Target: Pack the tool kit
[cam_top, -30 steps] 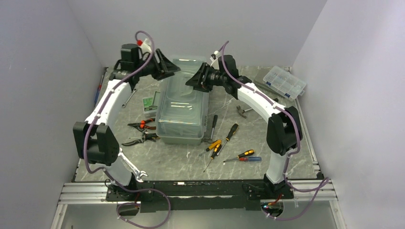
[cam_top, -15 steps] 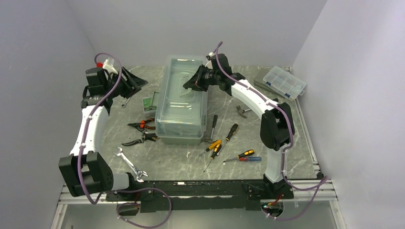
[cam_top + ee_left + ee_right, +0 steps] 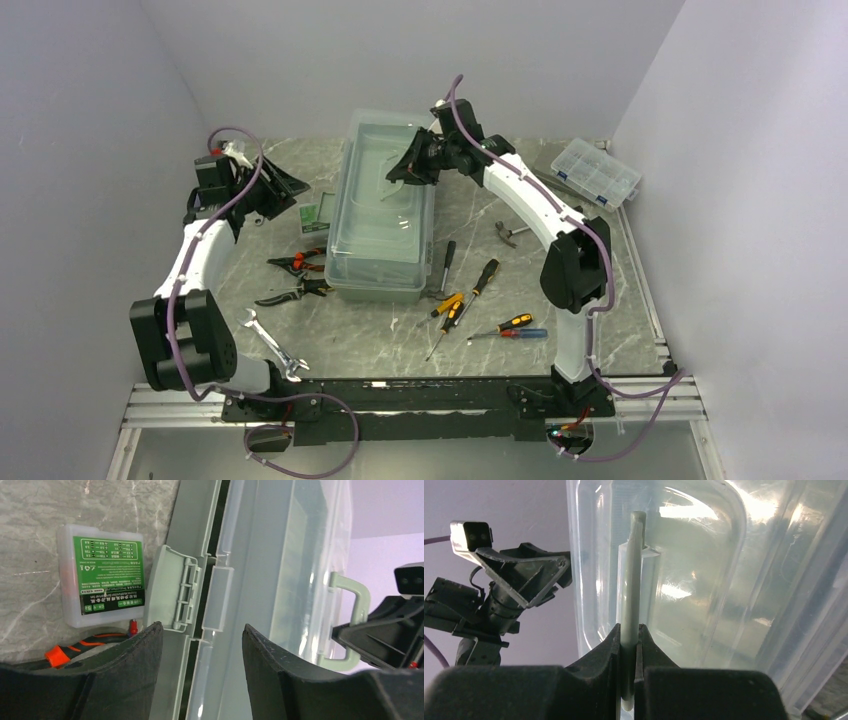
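Observation:
The sage-green toolbox [image 3: 380, 225] with its translucent lid stands mid-table. My right gripper [image 3: 408, 168] is shut on the lid's green handle [image 3: 631, 580], pinched between both fingers [image 3: 610, 645]. A dark gap runs between lid and base along the left side [image 3: 216, 580], by the green latch [image 3: 170, 587]. My left gripper [image 3: 287, 186] is open and empty, left of the box, jaws toward the latch [image 3: 200, 632]. Pliers [image 3: 300, 262] and cutters [image 3: 295, 292] lie left of the box. Several screwdrivers [image 3: 485, 276] lie to its front right.
A green-labelled bit case [image 3: 318, 215] lies beside the box's left wall, also in the left wrist view [image 3: 102, 572]. A wrench [image 3: 275, 345] lies front left. A small hammer lies right of the box. A clear organizer box [image 3: 597, 172] stands back right.
My left arm has pulled back leftward and down, away from the toolbox. My right gripper has stayed nearly in place over the lid, holding the handle.

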